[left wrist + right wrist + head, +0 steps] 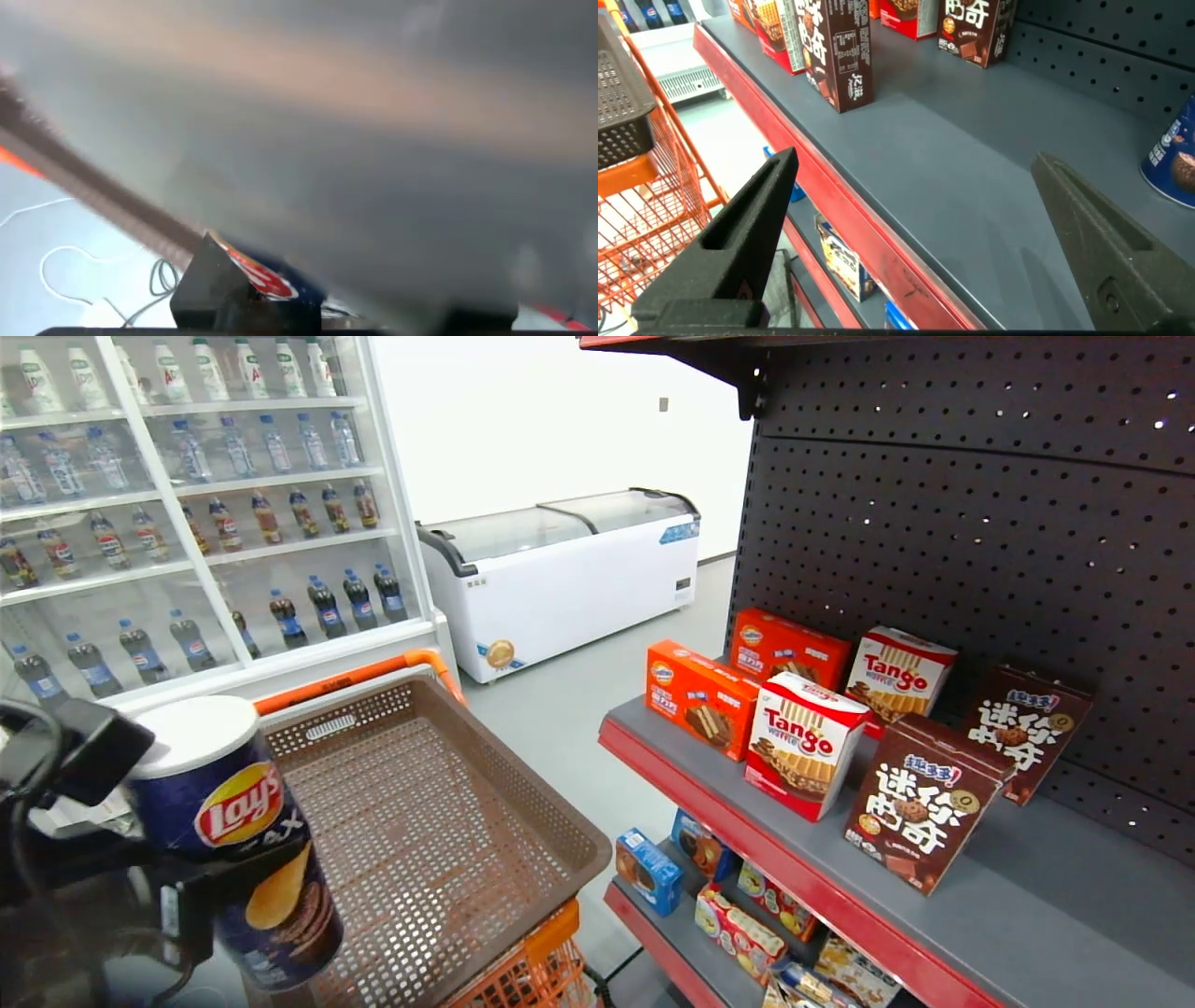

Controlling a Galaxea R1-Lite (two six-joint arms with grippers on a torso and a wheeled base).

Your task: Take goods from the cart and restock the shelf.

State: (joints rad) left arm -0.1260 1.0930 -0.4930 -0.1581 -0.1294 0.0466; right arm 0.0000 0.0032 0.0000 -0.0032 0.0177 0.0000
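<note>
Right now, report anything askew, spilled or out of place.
Nothing spilled or damaged. The snack boxes stand upright in rows on the shelf. Only the chips can leans, held in the left claw by the cart basket.

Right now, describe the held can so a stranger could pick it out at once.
Find the orange cart with its brown basket, left of the shelf. At the basket's left edge a can is held. Unlike the shelf's flat-sided boxes, it is a round dark-blue tube with a white lid.

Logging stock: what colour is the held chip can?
Dark blue chip can with a white lid; head view shows it best.
</note>
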